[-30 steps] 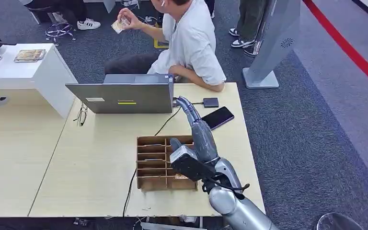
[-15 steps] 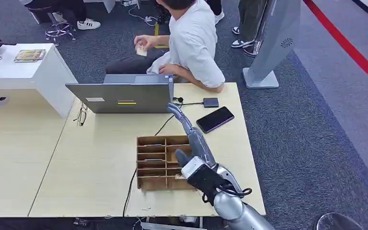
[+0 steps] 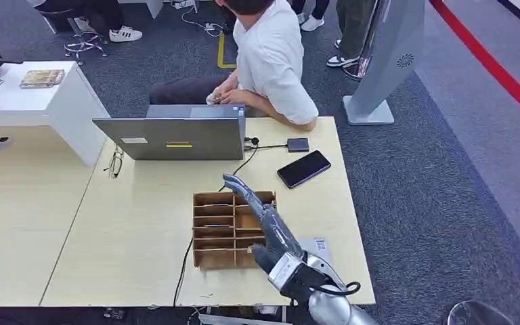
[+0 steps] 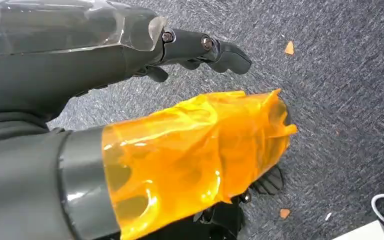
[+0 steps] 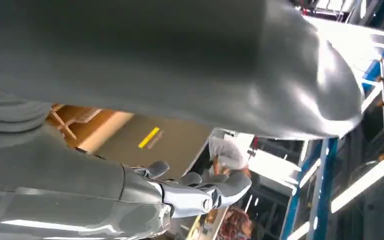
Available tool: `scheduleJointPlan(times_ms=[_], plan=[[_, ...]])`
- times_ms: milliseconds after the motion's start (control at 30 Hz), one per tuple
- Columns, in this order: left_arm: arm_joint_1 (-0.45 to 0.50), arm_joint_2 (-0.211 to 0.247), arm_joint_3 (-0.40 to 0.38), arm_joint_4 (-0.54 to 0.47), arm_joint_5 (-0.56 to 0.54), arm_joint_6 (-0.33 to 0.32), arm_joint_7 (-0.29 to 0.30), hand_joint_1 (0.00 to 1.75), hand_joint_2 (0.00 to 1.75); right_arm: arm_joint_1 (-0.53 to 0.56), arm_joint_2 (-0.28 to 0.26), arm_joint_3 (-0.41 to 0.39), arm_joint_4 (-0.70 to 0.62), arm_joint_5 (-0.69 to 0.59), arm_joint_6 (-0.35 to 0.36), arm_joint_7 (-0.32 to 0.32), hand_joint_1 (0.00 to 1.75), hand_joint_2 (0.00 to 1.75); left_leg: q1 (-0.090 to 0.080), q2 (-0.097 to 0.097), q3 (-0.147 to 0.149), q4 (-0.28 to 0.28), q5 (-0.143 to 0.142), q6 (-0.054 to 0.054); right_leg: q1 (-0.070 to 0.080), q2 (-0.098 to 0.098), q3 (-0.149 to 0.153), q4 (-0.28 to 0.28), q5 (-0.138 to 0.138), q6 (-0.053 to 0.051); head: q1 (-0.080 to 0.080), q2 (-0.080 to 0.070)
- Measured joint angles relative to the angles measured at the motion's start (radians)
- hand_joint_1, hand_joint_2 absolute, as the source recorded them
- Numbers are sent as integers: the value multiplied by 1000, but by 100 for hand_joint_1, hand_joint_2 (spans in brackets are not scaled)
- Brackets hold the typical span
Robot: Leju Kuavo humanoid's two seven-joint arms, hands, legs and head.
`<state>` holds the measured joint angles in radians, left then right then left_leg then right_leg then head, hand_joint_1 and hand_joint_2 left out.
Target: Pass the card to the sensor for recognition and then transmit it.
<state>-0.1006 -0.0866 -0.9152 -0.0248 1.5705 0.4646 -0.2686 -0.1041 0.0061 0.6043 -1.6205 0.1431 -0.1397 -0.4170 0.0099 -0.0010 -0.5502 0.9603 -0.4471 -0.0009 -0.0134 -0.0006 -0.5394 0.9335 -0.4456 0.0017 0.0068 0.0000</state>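
My right hand (image 3: 265, 222) reaches out flat over the brown cardboard sorter box (image 3: 211, 230), its fingers straight and apart, holding nothing. In the right wrist view the same hand (image 5: 190, 194) shows pale fingers stretched toward the laptop. Across the table a seated person (image 3: 271, 57) holds a small pale card (image 3: 214, 99) low behind the laptop lid. A small dark square sensor (image 3: 298, 144) lies on a cable beside the laptop. My left hand (image 4: 105, 60) hangs over grey carpet, fingers straight, thumb wrapped in orange film, empty.
An open grey laptop (image 3: 176, 137) stands at the table's far edge. A black phone (image 3: 303, 168) lies right of the box, glasses (image 3: 114, 163) left of the laptop. A black cable (image 3: 188, 261) runs past the box. A pale flat piece (image 3: 319, 245) lies by my right wrist.
My right hand has drawn back from near the sensor and phone toward me and to the left, over the box. The person has lowered the card to behind the laptop.
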Motion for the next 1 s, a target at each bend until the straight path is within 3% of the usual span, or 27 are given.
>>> scheduleJointPlan(times_ms=[1000], plan=[[10,-5,13,1,0,1,-3,0,0,147,-33,-11,38,53,14,-32,0,0,0,0,0,0,0,0,0,0,0,0,0,0,0,0]])
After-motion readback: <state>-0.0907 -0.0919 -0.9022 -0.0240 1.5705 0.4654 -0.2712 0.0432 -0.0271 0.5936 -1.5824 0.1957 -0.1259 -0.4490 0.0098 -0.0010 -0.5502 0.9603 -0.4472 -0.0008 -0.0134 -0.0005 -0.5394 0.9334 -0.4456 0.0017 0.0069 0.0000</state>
